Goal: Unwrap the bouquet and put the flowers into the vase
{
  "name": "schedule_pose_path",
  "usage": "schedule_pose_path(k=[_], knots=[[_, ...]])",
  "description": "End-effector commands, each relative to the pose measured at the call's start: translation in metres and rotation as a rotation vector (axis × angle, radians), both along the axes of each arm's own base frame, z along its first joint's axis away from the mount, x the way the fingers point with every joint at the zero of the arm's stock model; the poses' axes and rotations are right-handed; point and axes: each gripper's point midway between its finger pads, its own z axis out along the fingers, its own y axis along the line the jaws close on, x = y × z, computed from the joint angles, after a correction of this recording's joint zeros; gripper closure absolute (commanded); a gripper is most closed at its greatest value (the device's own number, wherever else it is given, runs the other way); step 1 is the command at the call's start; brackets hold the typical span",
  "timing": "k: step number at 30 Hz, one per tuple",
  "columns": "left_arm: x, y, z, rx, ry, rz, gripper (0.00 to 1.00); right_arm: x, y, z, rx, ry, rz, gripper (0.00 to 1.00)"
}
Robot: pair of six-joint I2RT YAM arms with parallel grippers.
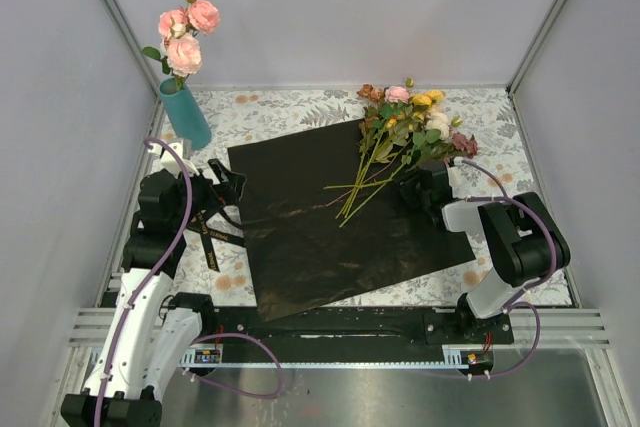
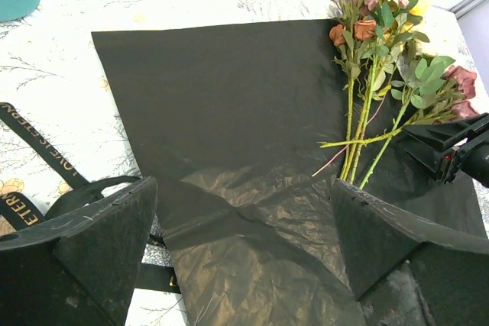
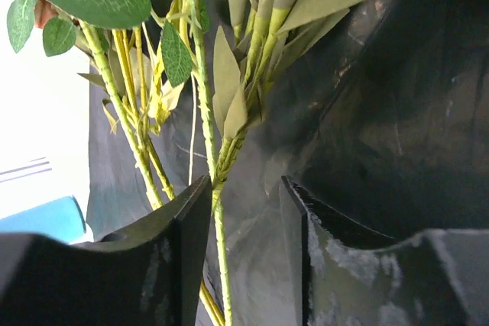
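The right gripper (image 3: pixel 244 188) is set half closed around one green stem (image 3: pixel 220 234) of the flowers (image 1: pixel 400 127). The stem is pressed against one finger, and a gap is seen to the other. The left gripper (image 2: pixel 244 253) is held wide open, with nothing gripped, above the left edge of the black paper sheet (image 1: pixel 330 232). The teal vase (image 1: pixel 186 115), at the far left corner, is filled with pink roses (image 1: pixel 186 35). The flowers are laid across the sheet's far right edge, blooms far. A lettered black ribbon (image 1: pixel 208 239) is draped off the sheet's left edge. Bare sheet is exposed between the grippers.
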Motion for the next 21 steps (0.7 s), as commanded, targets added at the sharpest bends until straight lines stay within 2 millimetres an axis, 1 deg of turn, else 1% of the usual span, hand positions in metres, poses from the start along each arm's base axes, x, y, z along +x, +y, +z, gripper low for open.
schedule_pose_path(k=[1,4,11,16,21], knots=[[0.004,0.004,0.028,-0.007,-0.071,0.029,0.01,0.026,-0.003,0.015,0.055,-0.074,-0.050,0.54],[0.004,0.005,0.028,-0.005,-0.070,0.037,0.01,0.031,-0.003,0.017,0.062,-0.110,-0.047,0.58],[0.005,0.004,0.026,-0.006,-0.057,0.031,0.01,0.037,-0.008,0.017,0.062,-0.140,-0.061,0.71],[0.004,0.003,0.026,-0.006,-0.059,0.026,0.01,0.040,-0.009,0.016,0.068,-0.140,-0.071,0.68],[0.003,0.003,0.027,-0.004,-0.063,0.025,0.01,0.043,-0.011,0.016,0.066,-0.143,-0.076,0.71]])
